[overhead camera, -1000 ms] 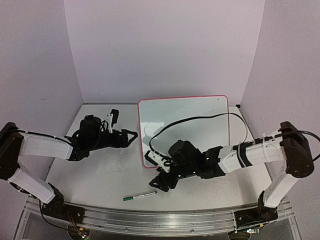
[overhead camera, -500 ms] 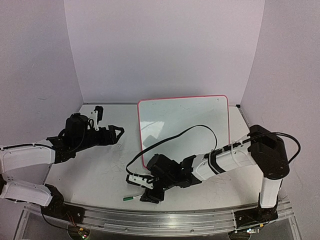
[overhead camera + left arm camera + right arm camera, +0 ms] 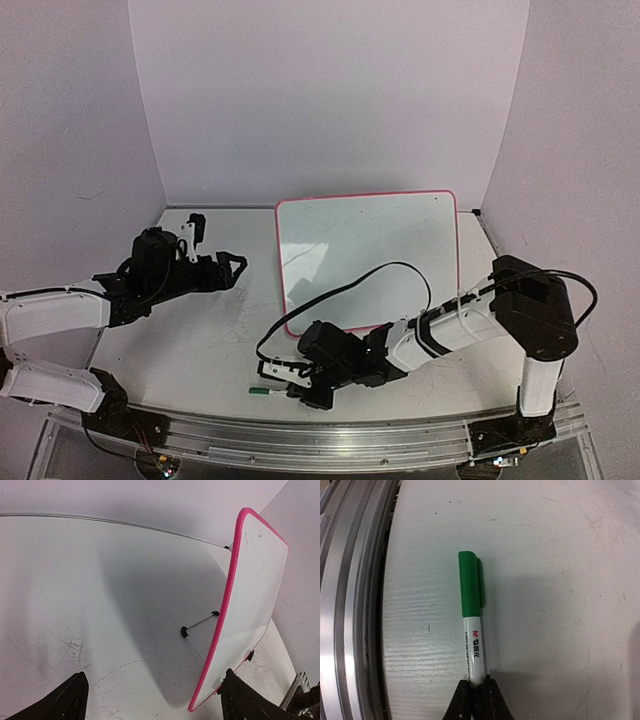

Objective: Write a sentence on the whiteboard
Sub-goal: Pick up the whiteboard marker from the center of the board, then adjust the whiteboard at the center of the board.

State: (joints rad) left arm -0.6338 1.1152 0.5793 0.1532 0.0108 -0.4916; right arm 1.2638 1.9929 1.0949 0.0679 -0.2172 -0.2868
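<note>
Top view: a white worktop (image 3: 200, 340) with an arm at each near corner. The whiteboard (image 3: 365, 255), glossy white in a pink-red frame, stands propped towards 12 o'clock, just right of centre. No green sentence shows on it, only faint grey marks. At 6 o'clock, near the front rail, a green-capped marker pen (image 3: 262, 390) lies flat, and the right fingers (image 3: 300, 392) reach down onto its middle. The left fingers (image 3: 238, 262) hover at 9 o'clock, pointing towards the board, well apart from it.

Left wrist view: the left fingers are spread wide and hold nothing. The board is at 3 o'clock, seen edge-on, leaning back on thin wire legs with small black feet.

Right wrist view: the right fingers are pinched shut about the middle of the pen's white barrel at 6 o'clock. The cap, on and pointing to 12 o'clock, lies against the worktop.

The pen looks light, stiff and smooth, so it may swivel in an end pinch; mid-barrel seems the steadier hold. The board looks light and apt to slide, so bracing its frame seems wise.
</note>
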